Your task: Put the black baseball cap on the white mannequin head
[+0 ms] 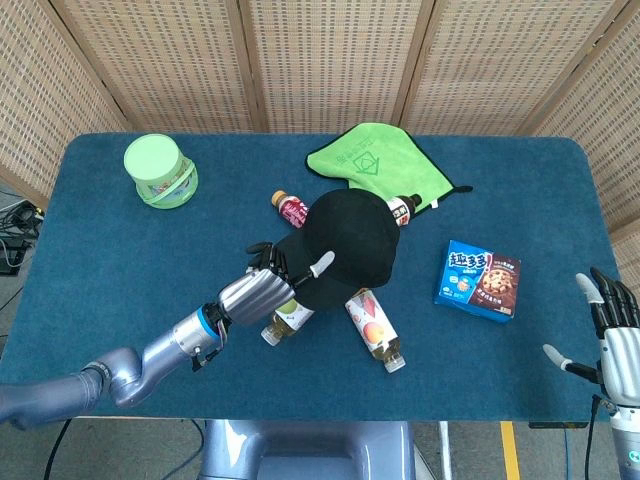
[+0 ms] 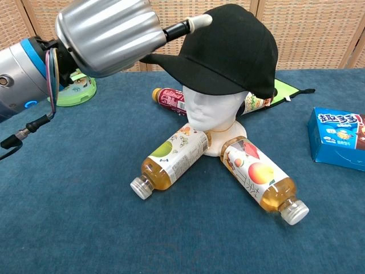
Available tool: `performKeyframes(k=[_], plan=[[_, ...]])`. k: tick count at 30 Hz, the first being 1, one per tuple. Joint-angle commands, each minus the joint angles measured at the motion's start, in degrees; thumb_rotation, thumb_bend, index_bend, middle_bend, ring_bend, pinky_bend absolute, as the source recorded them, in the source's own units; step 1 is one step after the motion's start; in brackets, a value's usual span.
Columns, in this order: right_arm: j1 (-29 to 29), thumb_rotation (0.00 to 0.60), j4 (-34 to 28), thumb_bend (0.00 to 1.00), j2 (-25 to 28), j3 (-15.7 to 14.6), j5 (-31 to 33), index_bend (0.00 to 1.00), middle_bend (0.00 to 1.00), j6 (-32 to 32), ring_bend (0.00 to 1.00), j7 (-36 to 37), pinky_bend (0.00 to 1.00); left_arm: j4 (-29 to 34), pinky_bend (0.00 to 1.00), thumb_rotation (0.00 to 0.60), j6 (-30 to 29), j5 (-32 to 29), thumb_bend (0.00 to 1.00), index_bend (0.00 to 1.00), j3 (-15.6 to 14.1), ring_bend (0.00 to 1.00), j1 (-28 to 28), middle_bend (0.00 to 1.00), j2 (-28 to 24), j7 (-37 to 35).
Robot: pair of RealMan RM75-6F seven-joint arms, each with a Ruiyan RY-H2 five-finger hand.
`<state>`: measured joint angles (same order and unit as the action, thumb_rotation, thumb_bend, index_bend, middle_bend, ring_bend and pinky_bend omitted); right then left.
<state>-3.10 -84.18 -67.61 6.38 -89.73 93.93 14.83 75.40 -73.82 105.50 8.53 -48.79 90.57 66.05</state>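
Note:
The black baseball cap (image 2: pixel 228 45) sits on the white mannequin head (image 2: pixel 211 111), its brim low over the eyes. In the head view the cap (image 1: pixel 350 240) hides the head from above. My left hand (image 2: pixel 105 34) has let go of the brim at its left, thumb lying on top of it; the other fingers are open beside the brim. From above, the left hand (image 1: pixel 258 290) is at the brim's near-left edge. My right hand (image 1: pixel 612 335) hangs off the table's near-right corner, fingers spread and holding nothing.
Two tea bottles (image 2: pixel 171 160) (image 2: pixel 259 180) lie against the mannequin's base, and a red bottle (image 2: pixel 168 98) lies behind it. A blue cookie box (image 1: pixel 480 280) is on the right, a green cloth (image 1: pixel 375 160) at the back, a green tub (image 1: pixel 160 170) at the far left.

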Motion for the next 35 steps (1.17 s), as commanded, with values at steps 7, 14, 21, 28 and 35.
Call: performKeyframes(k=[7, 14, 21, 28, 35], plan=[[-0.01, 0.6, -0.04, 0.05, -0.13, -0.03, -0.14, 0.0, 0.0, 0.1, 0.0, -0.51, 0.0, 1.27, 0.64, 0.6, -3.94, -0.53, 0.0, 0.0, -1.81, 0.76, 4.14, 0.8, -1.36, -3.7], [-0.17, 0.6, -0.07, 0.05, -0.4, -0.05, -0.08, 0.0, 0.0, -0.18, 0.0, -1.48, 0.0, 0.33, 0.46, 0.6, -10.84, -2.65, 0.0, 0.0, -3.21, 0.57, 9.99, 0.56, -0.22, -11.81], [-0.38, 0.6, -0.01, 0.05, -0.77, -0.04, -0.09, 0.0, 0.0, -0.43, 0.0, -2.78, 0.0, 3.26, 0.24, 0.6, -19.48, -6.08, 0.0, 0.0, -5.94, 0.33, 18.82, 0.25, 0.1, -21.66], [-0.5, 0.6, 0.31, 0.05, -1.42, -0.32, -0.98, 0.0, 0.0, -0.04, 0.0, -5.18, 0.0, 9.79, 0.0, 0.6, -21.84, -12.36, 0.0, 0.0, -10.34, 0.0, 27.42, 0.0, -2.64, -31.64], [-0.9, 0.6, 0.85, 0.05, -1.98, -0.69, -1.68, 0.0, 0.0, -0.48, 0.0, -7.71, 0.0, 13.41, 0.0, 0.6, -21.55, -15.55, 0.0, 0.0, -12.7, 0.0, 31.94, 0.0, -8.12, -41.76]])
